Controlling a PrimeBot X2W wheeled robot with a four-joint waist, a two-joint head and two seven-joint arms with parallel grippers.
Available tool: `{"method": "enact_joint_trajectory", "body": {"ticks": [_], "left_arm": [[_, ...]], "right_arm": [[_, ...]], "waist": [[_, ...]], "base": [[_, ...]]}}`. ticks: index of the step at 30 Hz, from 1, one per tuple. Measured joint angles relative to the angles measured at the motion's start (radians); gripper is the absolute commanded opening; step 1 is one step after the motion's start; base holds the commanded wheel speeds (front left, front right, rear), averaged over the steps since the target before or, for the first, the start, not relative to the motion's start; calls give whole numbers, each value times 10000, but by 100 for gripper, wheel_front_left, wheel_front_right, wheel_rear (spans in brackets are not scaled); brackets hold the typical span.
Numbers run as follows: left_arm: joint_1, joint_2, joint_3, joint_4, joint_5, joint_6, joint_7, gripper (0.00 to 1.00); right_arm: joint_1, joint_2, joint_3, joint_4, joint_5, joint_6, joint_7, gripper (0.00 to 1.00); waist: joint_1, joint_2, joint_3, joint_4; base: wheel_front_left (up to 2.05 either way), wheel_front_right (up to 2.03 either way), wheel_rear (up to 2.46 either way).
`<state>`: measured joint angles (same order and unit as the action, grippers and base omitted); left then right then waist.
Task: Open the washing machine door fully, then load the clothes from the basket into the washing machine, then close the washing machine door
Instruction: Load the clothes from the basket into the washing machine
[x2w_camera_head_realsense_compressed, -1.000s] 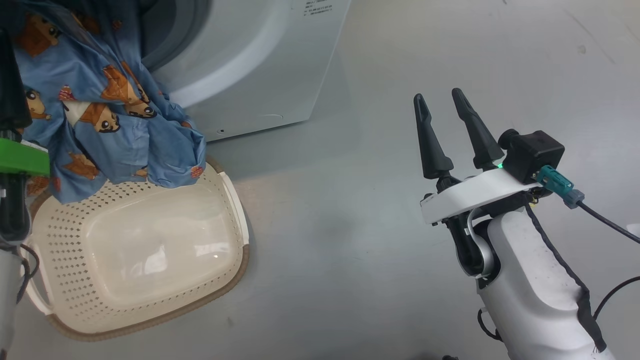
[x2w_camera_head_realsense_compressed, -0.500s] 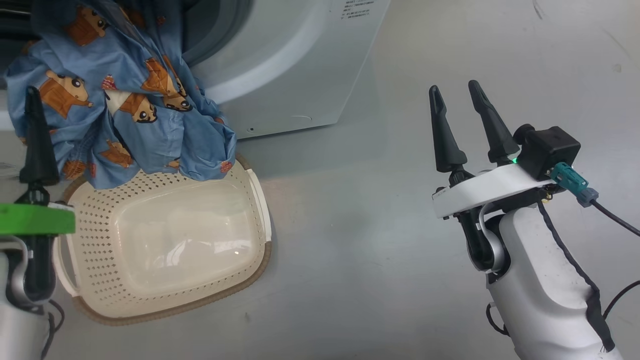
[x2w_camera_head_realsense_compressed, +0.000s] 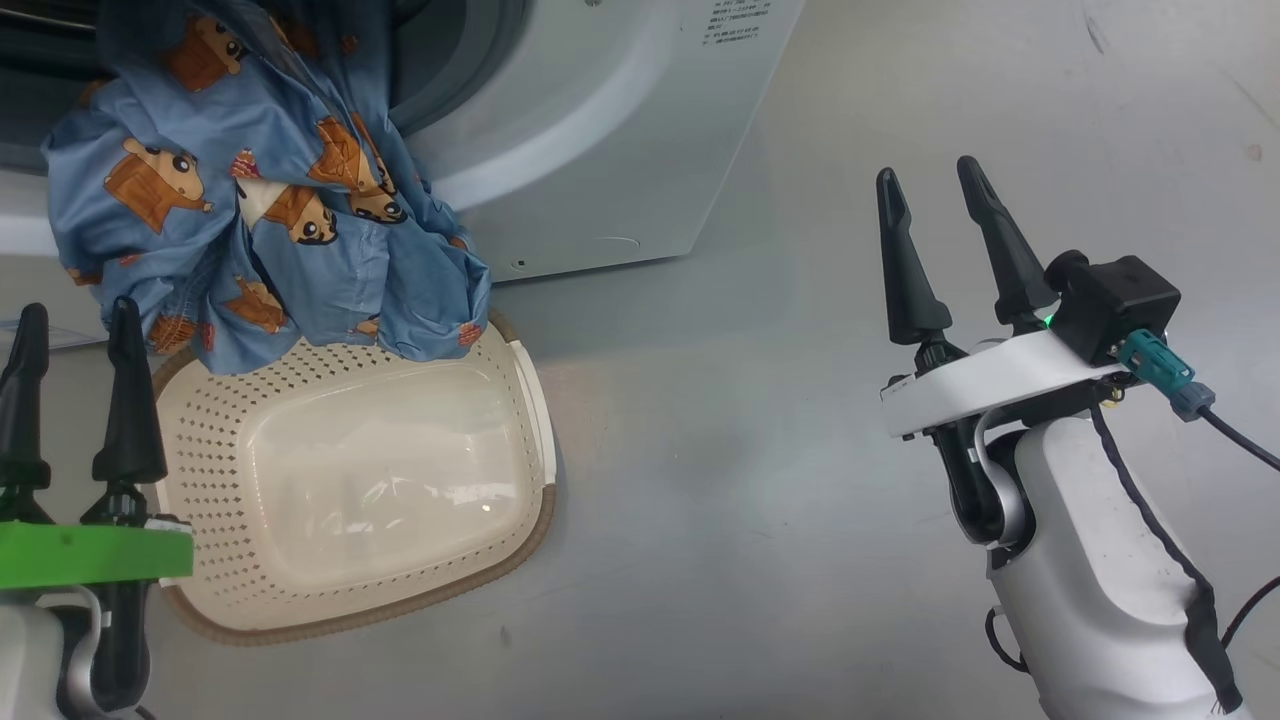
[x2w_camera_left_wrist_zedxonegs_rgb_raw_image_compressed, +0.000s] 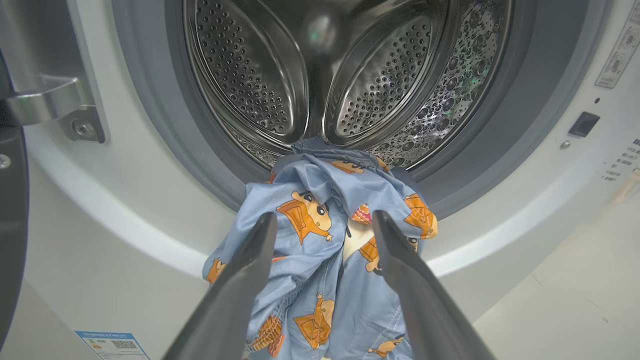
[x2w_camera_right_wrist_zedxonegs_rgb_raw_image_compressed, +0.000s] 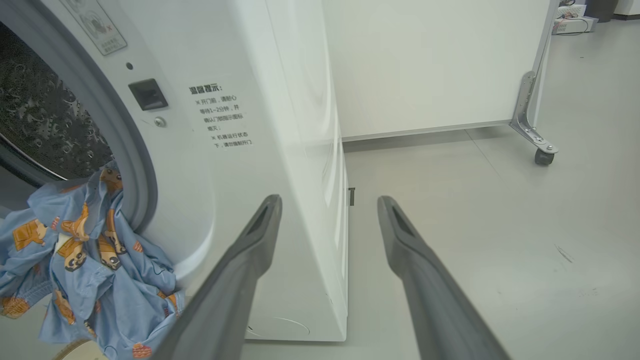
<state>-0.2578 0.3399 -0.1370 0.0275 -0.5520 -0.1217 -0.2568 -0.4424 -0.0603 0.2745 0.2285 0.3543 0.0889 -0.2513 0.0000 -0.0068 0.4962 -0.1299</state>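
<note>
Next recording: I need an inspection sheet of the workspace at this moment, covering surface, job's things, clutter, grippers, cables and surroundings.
Surface: grey floor, bare, a few small marks.
Job's things: clothes hang out of the washing machine over its grey seal, lower end over the far rim of the basket; basket otherwise empty; washing machine door open, its edge at the left of the left wrist view.
Clutter: nothing seen.
Grippers: left gripper open, empty, beside the basket; right gripper open, empty, over bare floor.
Cables: dark cable leaves the right wrist's connector.
Surroundings: white partition on a caster.
</note>
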Motion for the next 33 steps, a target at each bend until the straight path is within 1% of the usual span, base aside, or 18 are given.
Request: {"method": "enact_joint_trajectory", "body": {"ticks": [9, 15, 20, 24, 29, 33], "left_arm": [[422, -192, 77, -581, 265, 0, 0, 100], [593, -205, 134, -704, 351, 0, 0, 100], [781, -234, 203, -763, 426, 0, 0, 100], [851, -221, 40, -654, 426, 0, 0, 100], [993, -71, -274, -410, 424, 0, 0, 100], [969, 263, -769, 88, 445, -2, 29, 100]], "right_arm": [[133, 4, -52, 6, -123, 82, 0, 100], [146, 4, -46, 36, -192, 88, 0, 100], [192, 6, -33, 82, -198, 163, 0, 100], [247, 8, -10, 119, -199, 173, 0, 100], [260, 12, 77, 196, -198, 176, 0, 100], [270, 13, 150, 307, -198, 247, 0, 100]], "waist": [[0, 0, 6, 61], [0, 0, 18, 50], [0, 0, 24, 31], [0, 0, 24, 14], [0, 0, 25, -40], [0, 0, 47, -101]], "base": [[0, 0, 0], [0, 0, 0], [0, 0, 0], [0, 0, 0], [0, 0, 0], [0, 0, 0]]}}
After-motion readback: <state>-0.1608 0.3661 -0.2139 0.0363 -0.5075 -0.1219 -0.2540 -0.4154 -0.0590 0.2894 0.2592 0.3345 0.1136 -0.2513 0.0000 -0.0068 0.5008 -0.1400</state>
